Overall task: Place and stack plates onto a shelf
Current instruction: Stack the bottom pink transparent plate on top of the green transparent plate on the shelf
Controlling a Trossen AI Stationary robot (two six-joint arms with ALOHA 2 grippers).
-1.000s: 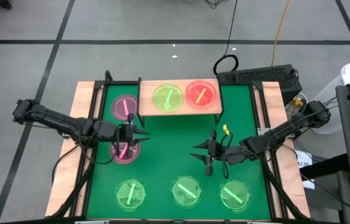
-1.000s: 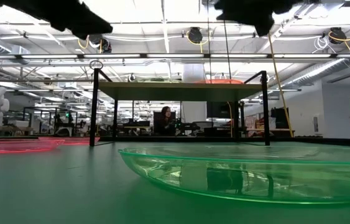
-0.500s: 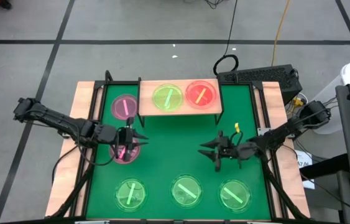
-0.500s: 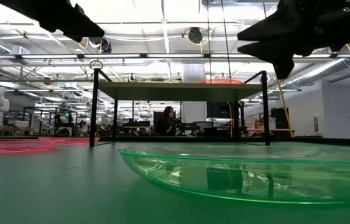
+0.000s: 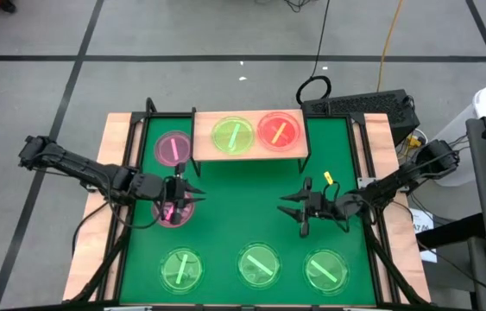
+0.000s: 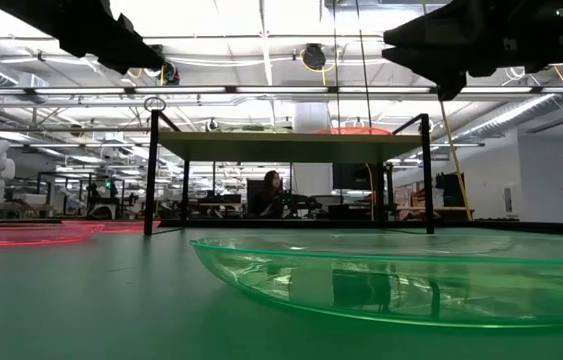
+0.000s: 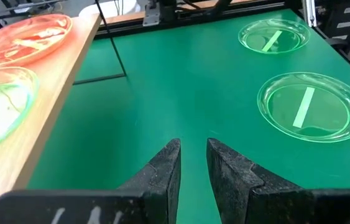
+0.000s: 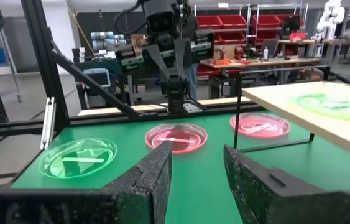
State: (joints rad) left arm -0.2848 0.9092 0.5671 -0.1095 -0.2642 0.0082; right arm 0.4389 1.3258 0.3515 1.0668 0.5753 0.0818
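The shelf stands at the mat's far side and carries a green plate and an orange-red plate. One pink plate lies on the mat left of the shelf. A second pink plate lies under my left arm's wrist. Three green plates lie along the near edge. My left gripper hovers open and empty, its fingertips just right of that second pink plate. My right gripper hovers open and empty over bare mat, right of centre.
Bare green mat lies between the two grippers and in front of the shelf. The shelf's thin black legs stand on the mat. In the low view the middle green plate fills the foreground. A keyboard lies beyond the table's far right corner.
My right gripper has drawn back toward the table's right edge and turned slightly, now pointing nearly level, staying open. My left gripper has stayed nearly still above the pink plate. No plate has moved.
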